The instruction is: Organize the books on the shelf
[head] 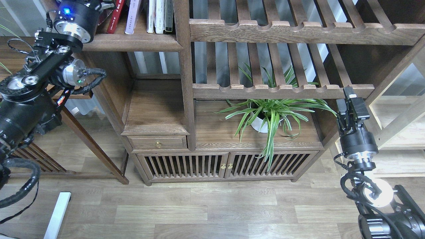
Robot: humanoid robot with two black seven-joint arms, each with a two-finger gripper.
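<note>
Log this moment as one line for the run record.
left arm: raised at shelf | books: upright on it | right gripper: empty, by slatted rack

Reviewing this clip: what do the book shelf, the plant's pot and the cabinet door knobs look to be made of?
The shelf looks like solid dark-brown wood with a matte finish: open grain shows along its rounded front edge. The plant's pot is smooth and plain white, probably glazed ceramic, possibly plastic. The cabinet door knobs are small, shiny and gold-coloured, most likely brass or brass-plated metal.

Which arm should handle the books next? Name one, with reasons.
Left. Its end effector is already up at the shelf, beside the red book. The right end effector hangs lower, far across by the slatted rack.
</note>
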